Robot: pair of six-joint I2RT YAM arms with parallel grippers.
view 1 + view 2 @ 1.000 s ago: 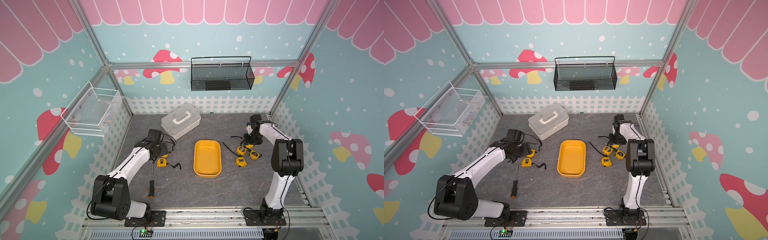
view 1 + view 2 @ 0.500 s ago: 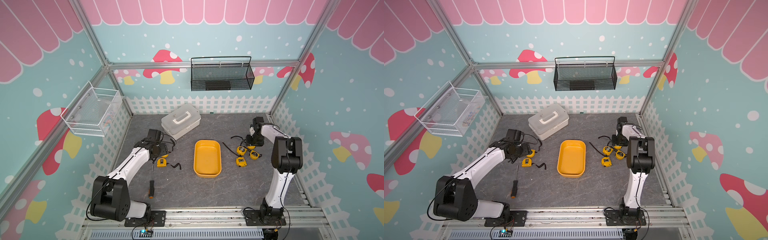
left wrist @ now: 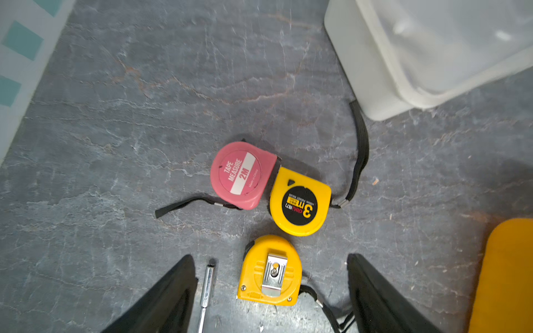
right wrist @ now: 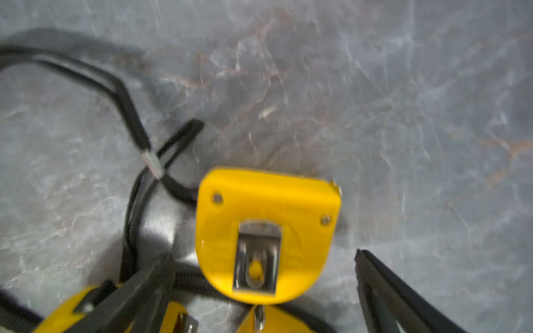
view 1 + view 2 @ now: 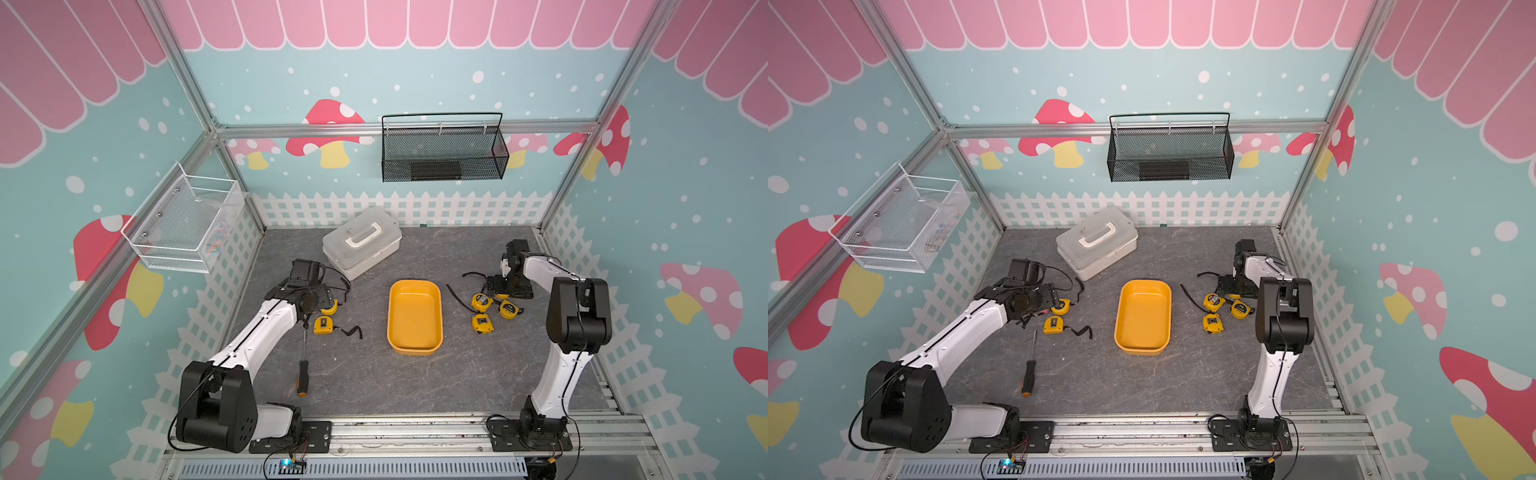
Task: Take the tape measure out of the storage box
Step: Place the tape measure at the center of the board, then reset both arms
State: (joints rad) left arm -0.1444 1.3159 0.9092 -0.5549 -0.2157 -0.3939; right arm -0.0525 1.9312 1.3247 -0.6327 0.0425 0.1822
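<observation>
Your tape measures [image 5: 482, 323] lie on the table [image 5: 374, 382] outside the box [image 5: 414, 283]; left gripper [image 3: 269, 256] and right gripper [image 4: 263, 253] both spread apart.

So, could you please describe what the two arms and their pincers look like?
The left arm and right arm have white shells on the long links, bulky black joints and thin black cables. The left pincer and right pincer have tapering black fingers.

white case [image 5: 361, 245], screwdriver [image 5: 303, 374], black mesh basket [image 5: 442, 153]
</observation>
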